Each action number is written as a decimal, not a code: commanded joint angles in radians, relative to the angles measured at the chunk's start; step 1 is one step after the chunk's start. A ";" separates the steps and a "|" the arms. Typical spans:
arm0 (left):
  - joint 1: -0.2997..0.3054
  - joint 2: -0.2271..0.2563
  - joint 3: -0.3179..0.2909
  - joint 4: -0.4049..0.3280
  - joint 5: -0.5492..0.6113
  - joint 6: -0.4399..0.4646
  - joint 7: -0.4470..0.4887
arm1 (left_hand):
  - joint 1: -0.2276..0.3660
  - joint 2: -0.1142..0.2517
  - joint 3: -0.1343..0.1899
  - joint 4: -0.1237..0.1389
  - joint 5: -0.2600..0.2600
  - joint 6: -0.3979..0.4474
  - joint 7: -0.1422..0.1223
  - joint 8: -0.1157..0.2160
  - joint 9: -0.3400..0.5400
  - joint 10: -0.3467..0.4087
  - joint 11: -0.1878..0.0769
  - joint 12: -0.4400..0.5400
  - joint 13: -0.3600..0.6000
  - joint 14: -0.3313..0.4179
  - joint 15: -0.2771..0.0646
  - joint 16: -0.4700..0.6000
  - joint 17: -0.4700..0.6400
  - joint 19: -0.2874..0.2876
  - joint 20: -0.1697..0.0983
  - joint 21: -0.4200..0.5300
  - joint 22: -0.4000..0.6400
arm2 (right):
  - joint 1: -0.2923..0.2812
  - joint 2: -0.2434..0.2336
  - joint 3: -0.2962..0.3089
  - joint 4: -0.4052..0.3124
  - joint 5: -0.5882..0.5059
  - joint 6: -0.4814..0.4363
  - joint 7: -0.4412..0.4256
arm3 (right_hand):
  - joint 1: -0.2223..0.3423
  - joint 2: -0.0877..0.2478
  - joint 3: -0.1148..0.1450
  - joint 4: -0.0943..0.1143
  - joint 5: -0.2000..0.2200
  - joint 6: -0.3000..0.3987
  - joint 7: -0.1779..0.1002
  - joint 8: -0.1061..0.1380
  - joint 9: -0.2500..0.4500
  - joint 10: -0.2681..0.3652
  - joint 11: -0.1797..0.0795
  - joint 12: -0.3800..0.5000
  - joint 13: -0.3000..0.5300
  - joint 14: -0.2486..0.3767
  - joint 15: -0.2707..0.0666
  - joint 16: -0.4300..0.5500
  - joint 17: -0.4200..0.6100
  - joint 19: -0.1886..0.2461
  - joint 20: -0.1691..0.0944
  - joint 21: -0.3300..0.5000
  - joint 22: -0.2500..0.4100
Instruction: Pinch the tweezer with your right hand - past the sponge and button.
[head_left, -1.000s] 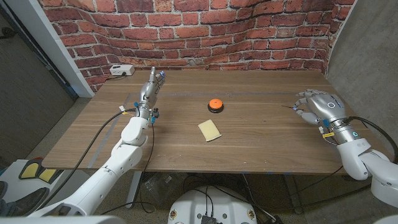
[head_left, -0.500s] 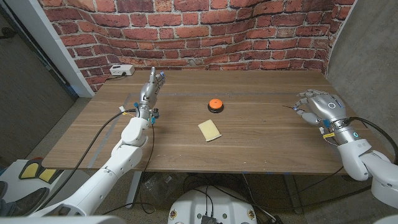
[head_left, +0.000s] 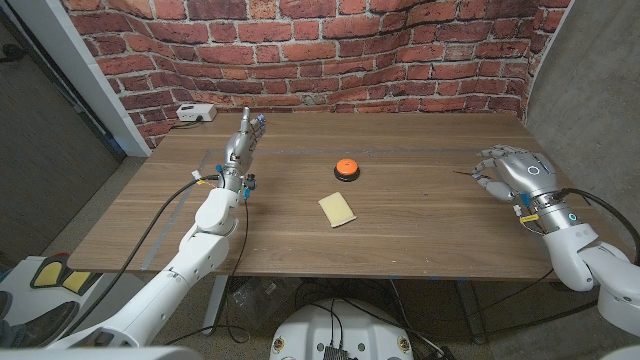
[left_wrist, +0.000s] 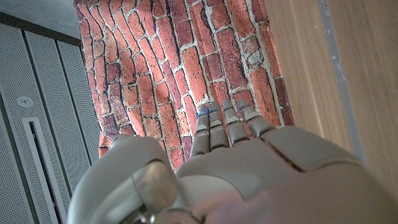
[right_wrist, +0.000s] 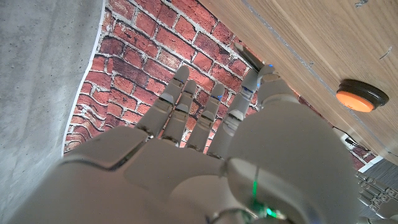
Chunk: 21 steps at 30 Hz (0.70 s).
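Grey and white, my right hand (head_left: 512, 172) sits at the right end of the wooden table (head_left: 400, 225), back turned up toward the head camera, fingers (head_left: 486, 170) curled down and pointing toward the table's middle. A thin dark sliver pokes out just beyond those fingertips: that is the tweezer (head_left: 466, 173), held above the wood at the hand's leading edge. In the right wrist view I see a slim metal tip of it (right_wrist: 249, 58) running up beside the thumb and the nearest finger, the two clamped on it.

Further in, well apart from the hand, the orange button (head_left: 346, 169) on its dark base sits near the table's centre, and it shows again in the right wrist view (right_wrist: 361, 97). Just in front of it, closer to me, lies the yellow sponge (head_left: 338, 209), flat and turned at a slight angle. Both are between my two arms.

My left hand (head_left: 243, 141) is far over on the other side, fingers straight and held together, pointing toward the brick wall (head_left: 330, 50), holding nothing. A white box (head_left: 194, 113) rests at the far left corner.
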 joint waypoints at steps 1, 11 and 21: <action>-0.006 0.000 0.001 0.003 -0.001 0.004 -0.003 | 0.003 -0.002 -0.004 0.003 -0.002 0.008 -0.003 -0.003 0.006 0.006 -0.001 -0.003 0.002 0.006 -0.004 -0.001 0.002 0.010 0.001 -0.006 0.003 | 0.006 0.010 0.001 -0.004 -0.011 0.000 0.013 | -0.014 0.000 -0.003 0.002 -0.003 -0.006 0.002 -0.004 0.001 -0.003 0.000 -0.002 0.000 -0.002 -0.087 -0.004 0.003 -0.003 -0.064 0.004 0.002; -0.009 0.000 0.001 0.003 -0.002 0.007 -0.003 | 0.004 -0.002 -0.004 0.004 -0.003 0.010 -0.004 -0.003 0.006 0.008 -0.001 -0.002 0.002 0.006 -0.004 -0.001 0.002 0.010 0.001 -0.006 0.003 | 0.010 0.013 0.001 -0.004 -0.014 -0.003 0.019 | -0.024 -0.004 -0.008 0.006 -0.006 -0.008 0.002 -0.007 0.001 -0.004 0.002 -0.004 0.000 -0.004 -0.086 -0.004 0.003 -0.004 -0.062 0.004 0.002; -0.016 -0.004 0.003 0.014 -0.004 0.008 -0.005 | 0.005 -0.002 -0.004 0.004 -0.003 0.010 -0.003 -0.003 0.006 0.006 -0.002 -0.003 0.002 0.006 -0.003 -0.001 0.002 0.010 0.001 -0.006 0.003 | -0.006 0.014 0.013 -0.011 -0.011 -0.005 0.033 | -0.031 -0.006 -0.012 0.008 -0.008 -0.007 0.004 -0.009 0.001 -0.003 0.004 -0.005 0.001 -0.004 -0.085 -0.004 0.004 -0.004 -0.061 0.005 0.002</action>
